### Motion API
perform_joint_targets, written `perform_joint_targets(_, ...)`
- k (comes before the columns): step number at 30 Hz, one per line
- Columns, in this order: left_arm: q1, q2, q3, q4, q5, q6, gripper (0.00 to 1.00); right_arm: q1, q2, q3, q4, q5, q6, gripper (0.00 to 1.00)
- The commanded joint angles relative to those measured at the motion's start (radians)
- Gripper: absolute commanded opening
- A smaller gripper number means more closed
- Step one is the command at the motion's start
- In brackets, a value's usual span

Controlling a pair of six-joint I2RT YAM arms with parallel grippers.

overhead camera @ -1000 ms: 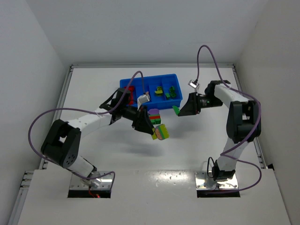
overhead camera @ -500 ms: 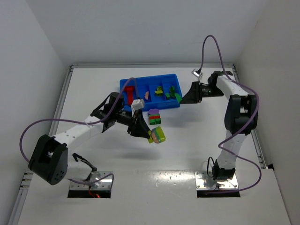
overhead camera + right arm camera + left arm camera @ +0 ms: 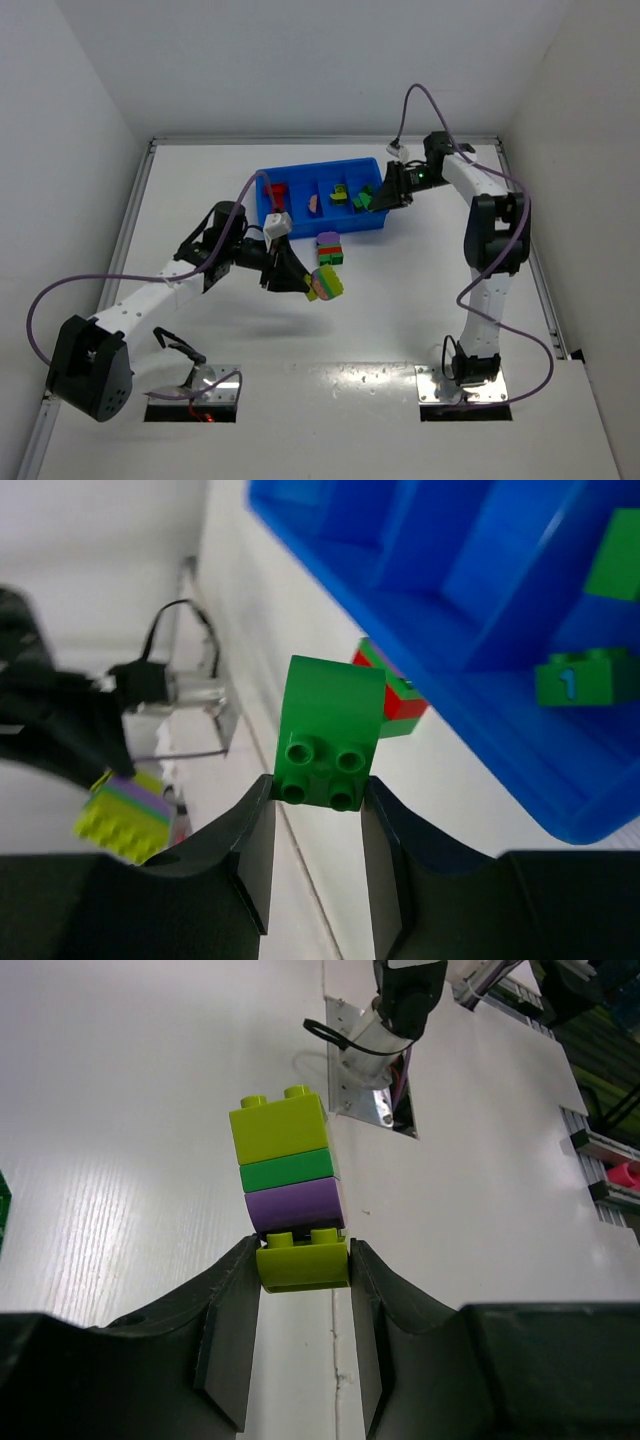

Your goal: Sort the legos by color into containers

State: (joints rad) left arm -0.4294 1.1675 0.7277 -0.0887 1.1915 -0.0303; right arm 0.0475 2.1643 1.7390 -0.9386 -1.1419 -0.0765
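Lego stack (image 3: 288, 1165) sits clamped in the left gripper (image 3: 300, 1260), while the right gripper (image 3: 318, 788) pinches a green brick (image 3: 328, 715).

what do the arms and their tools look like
The left arm and right arm have white links with black joints, and a looping purple cable trails along each. The left tool and right tool each have two broad black fingers. Silver plates hold the bases.

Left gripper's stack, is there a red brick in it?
No, the stack in the left gripper shows only yellow-green, green, purple and pink bricks.
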Motion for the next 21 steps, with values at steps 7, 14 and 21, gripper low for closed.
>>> perform_joint_targets(7,0.040,-0.063,-0.019,0.029,0.002,0.035,0.00,0.084,-0.054,0.090,0.342,0.520,0.354,0.01)
perform_joint_targets(14,0.058,-0.072,-0.019,0.029,0.002,0.035,0.00,0.147,0.015,0.174,0.308,0.787,0.305,0.04)
perform_joint_targets(21,0.058,-0.052,-0.010,0.029,0.002,0.035,0.00,0.167,0.046,0.198,0.299,0.853,0.282,0.22)
